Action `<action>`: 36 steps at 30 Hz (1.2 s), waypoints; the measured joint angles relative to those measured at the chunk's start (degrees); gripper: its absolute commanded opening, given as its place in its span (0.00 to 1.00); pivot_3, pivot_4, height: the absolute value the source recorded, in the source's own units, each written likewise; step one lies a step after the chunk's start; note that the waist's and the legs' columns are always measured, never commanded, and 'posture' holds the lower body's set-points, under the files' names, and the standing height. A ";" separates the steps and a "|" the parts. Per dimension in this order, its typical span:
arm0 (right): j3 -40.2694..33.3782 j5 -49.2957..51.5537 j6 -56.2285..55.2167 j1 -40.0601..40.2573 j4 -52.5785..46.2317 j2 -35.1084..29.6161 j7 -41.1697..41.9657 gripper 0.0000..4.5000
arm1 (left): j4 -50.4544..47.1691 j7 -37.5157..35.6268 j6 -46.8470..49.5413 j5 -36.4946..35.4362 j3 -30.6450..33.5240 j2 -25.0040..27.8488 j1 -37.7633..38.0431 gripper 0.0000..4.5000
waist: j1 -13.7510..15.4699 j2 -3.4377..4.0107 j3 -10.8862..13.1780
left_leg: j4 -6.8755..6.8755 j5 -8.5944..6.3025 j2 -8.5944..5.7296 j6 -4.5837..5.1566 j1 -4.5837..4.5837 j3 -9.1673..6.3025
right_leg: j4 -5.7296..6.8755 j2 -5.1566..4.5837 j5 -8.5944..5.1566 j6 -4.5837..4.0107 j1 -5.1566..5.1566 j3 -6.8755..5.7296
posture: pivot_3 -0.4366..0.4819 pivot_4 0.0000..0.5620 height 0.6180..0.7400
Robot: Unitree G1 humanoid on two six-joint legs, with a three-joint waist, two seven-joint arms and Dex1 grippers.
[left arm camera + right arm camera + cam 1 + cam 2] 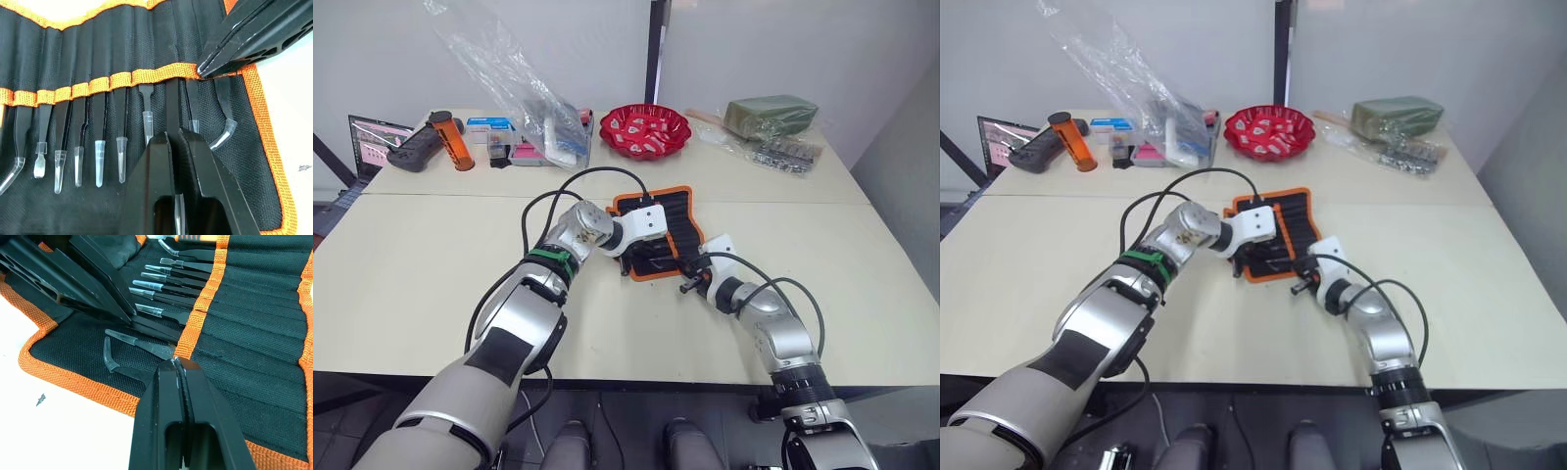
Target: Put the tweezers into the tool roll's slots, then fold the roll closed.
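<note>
Evidently near the end of the slotting: tool roll (pixel 658 233) spread flat on the desk (pixel 431 274), tweezers (pixel 99 147) lined up in the slots (pixel 98 84), capped tips exposed. Left gripper (pixel 174 139) clamped on one tweezer shaft just below the orange band; right gripper (pixel 181 366) shut, tips pressing the band at the roll's edge. Probably light, stiff, slippery slivers, best pinched mid-shaft; soft, limp fabric, best folded from the orange border.

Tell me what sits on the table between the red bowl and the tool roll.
Bare tabletop only: in the left eye view nothing rests between the red bowl and the tool roll; just a black cable arcs near it.
</note>
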 measured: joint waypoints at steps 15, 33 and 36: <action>-0.05 0.00 0.01 2.77 -2.94 0.64 -2.01 0.00 | 5.18 7.38 -5.33 3.22 0.39 -5.39 -1.43 0.01 | 0.39 0.00 0.00 | 0.00 0.00 -0.04 0.00 -0.03 -0.01 | -0.01 -0.02 -0.01 0.02 0.00 0.00 | 0.48 0.27 1.00; -0.05 0.18 0.50 3.44 -4.27 1.31 -2.75 0.00 | 3.86 1.20 -2.24 -0.53 7.74 -3.69 -3.96 0.65 | -0.24 0.03 -0.01 | -0.11 0.00 -0.03 0.00 0.03 -0.01 | 0.01 -0.01 -0.02 0.03 -0.01 0.00 | 0.48 0.27 1.00; -0.06 0.44 0.55 3.46 -4.22 1.24 -2.37 0.00 | 0.36 -2.12 -0.27 -2.91 10.39 0.84 -4.00 0.89 | -0.56 0.04 -0.02 | -0.12 0.00 -0.01 0.00 0.06 -0.02 | 0.06 0.00 -0.02 0.03 -0.01 0.00 | 0.48 0.27 1.00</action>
